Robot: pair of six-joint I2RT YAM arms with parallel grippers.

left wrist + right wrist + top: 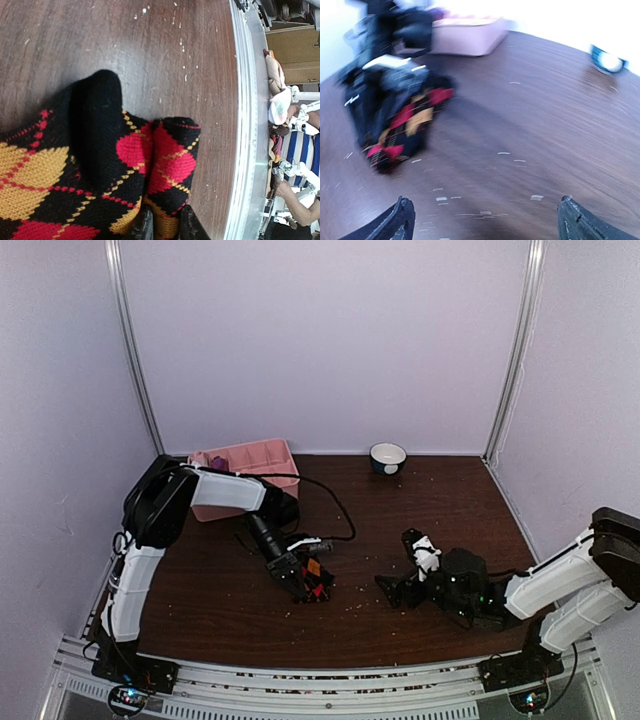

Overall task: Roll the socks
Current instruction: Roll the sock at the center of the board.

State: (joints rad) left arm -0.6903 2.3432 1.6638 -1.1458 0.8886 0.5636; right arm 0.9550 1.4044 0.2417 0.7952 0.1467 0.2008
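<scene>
Two grippers over the dark worktop [440,510]. Noted: right gripper [485,222] has its fingers spread wide and empty, well apart from the work. Noted: left gripper [164,229] has its fingers [142,227] pinching a fold of the black argyle socks [100,165], bundled mid-worktop. Judgement: pinch firmly, press the roll flat against the wood, and let the right pin the loose end.

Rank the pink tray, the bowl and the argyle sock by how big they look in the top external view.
1. pink tray, clearly largest, even partly hidden.
2. bowl and argyle sock: they look about alike, and the sock is partly covered, so no ranking between them.
</scene>
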